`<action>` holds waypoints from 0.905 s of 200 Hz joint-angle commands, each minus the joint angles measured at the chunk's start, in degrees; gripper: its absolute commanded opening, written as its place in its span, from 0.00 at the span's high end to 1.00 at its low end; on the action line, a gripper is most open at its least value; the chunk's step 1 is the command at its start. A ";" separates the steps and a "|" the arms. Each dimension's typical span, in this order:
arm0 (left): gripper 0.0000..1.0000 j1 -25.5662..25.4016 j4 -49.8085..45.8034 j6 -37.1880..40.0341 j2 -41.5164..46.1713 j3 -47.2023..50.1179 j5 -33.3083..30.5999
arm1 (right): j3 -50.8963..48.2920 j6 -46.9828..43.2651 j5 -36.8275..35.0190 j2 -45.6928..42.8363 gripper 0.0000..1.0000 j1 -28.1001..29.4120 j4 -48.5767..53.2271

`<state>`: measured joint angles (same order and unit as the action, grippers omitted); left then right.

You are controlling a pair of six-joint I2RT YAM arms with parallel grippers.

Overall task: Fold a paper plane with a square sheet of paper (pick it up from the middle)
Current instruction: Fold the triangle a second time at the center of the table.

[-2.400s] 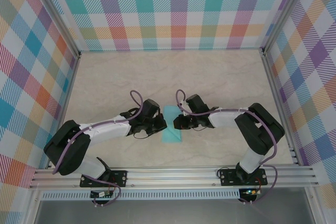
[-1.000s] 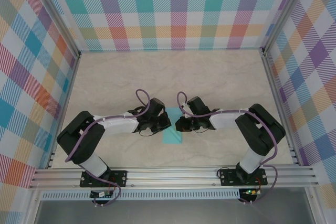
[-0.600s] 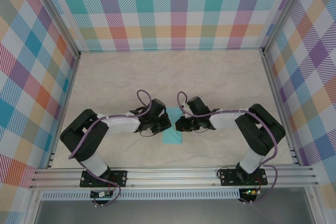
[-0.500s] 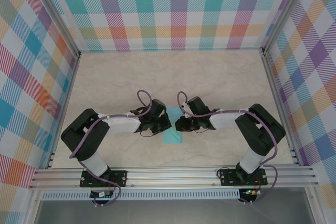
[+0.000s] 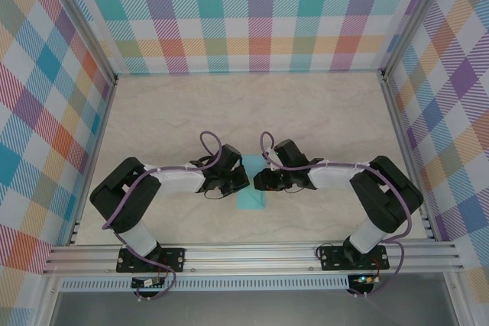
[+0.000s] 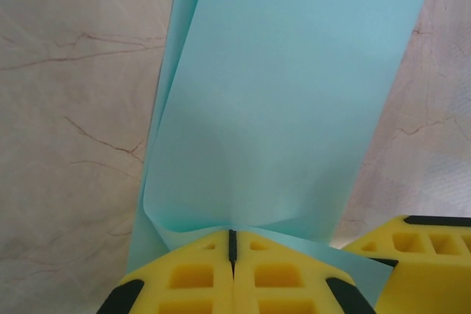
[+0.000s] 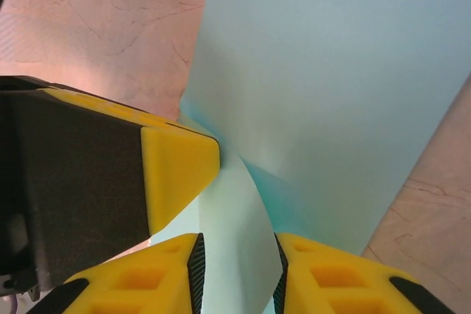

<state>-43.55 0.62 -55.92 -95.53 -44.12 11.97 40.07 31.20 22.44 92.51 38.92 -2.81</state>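
The square sheet of paper [image 5: 250, 199] is light teal and lies folded into a narrow strip on the table between my two arms. My left gripper [image 5: 240, 182] is shut, its yellow tips pinching the paper's near edge [image 6: 294, 93], which curls up around them [image 6: 232, 244]. My right gripper [image 5: 260, 182] faces it from the other side. Its jaws [image 7: 237, 270] stand apart around a raised flap of the paper [image 7: 331, 71], and the pads are not pressing the flap. A left gripper finger [image 7: 176, 170] touches the paper just ahead of them.
The marbled tabletop [image 5: 321, 112] stretches behind the arms. Aluminium frame rails [image 5: 252, 253] run along the near edge, and plaid walls [image 5: 252, 20] close in the back and both sides. The two wrists sit very close together.
My right gripper's jaws have parted from a grip on the paper flap. The left arm has edged slightly to the right and stays shut on the paper.
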 commanded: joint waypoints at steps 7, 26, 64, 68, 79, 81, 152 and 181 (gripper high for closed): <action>0.97 -1.02 1.10 -0.25 -0.41 0.15 0.02 | -0.75 0.08 1.85 -0.36 0.74 -0.33 1.53; 0.97 -1.09 1.31 -0.16 -0.23 0.20 0.16 | -0.45 0.18 0.15 -0.07 0.83 -0.33 2.43; 0.93 -1.05 2.00 0.44 2.10 0.32 1.11 | 0.49 0.53 -1.18 1.60 0.91 -0.35 2.55; 0.92 -1.07 2.01 0.53 2.49 0.40 1.05 | 0.51 0.76 -1.44 1.75 0.91 -0.33 2.57; 0.91 -1.06 2.34 0.72 3.50 0.87 1.04 | 0.45 0.89 -1.87 2.21 0.91 -0.31 2.41; 0.91 -1.07 2.36 0.73 3.75 0.90 1.04 | 0.47 0.93 -1.96 2.23 0.91 -0.33 2.40; 0.88 -1.09 2.87 0.80 5.31 2.20 1.51 | 0.65 0.60 -2.75 3.25 0.91 -0.33 2.74; 0.88 -1.11 3.07 0.81 4.25 1.76 1.48 | 0.89 0.14 -2.75 3.38 0.91 -0.33 3.14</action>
<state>-43.64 3.18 -55.88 -91.15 -42.48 12.99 40.12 32.10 20.40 95.04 38.92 -1.17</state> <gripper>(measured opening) 0.117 0.087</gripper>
